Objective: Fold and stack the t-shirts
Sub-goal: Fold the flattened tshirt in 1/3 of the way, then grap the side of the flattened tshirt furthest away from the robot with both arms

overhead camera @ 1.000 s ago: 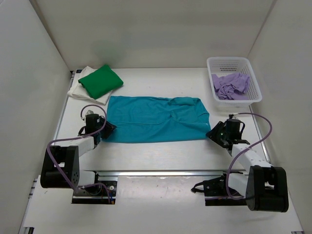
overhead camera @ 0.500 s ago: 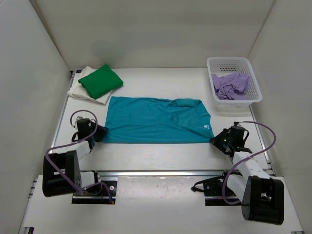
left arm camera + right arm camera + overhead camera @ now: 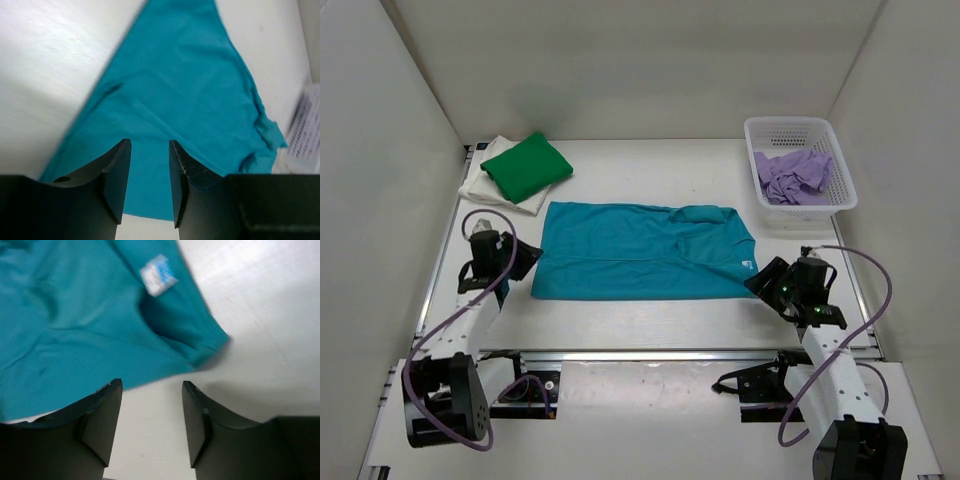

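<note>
The teal t-shirt [image 3: 640, 252] lies spread flat mid-table, its white neck label [image 3: 157, 275] near the right corner. My left gripper [image 3: 527, 258] stands open at the shirt's near left edge, and the teal cloth [image 3: 190, 90] shows through the gap between its fingers [image 3: 117, 175]. My right gripper [image 3: 763, 281] is open just off the shirt's near right corner, with bare table between its fingers [image 3: 102, 415]. A folded green t-shirt [image 3: 525, 165] rests on a cream-white one [image 3: 485, 188] at the back left. The lilac t-shirt [image 3: 792, 175] lies crumpled in the basket.
The white mesh basket [image 3: 798, 127] stands at the back right corner. White walls close the table on the left, back and right. A metal rail [image 3: 650, 352] runs along the near edge between the two arm bases.
The right gripper drew the shirt's near right corner outward, then opened and let it go. The left gripper shifted slightly left. The shirt now lies flatter with a straighter near edge.
</note>
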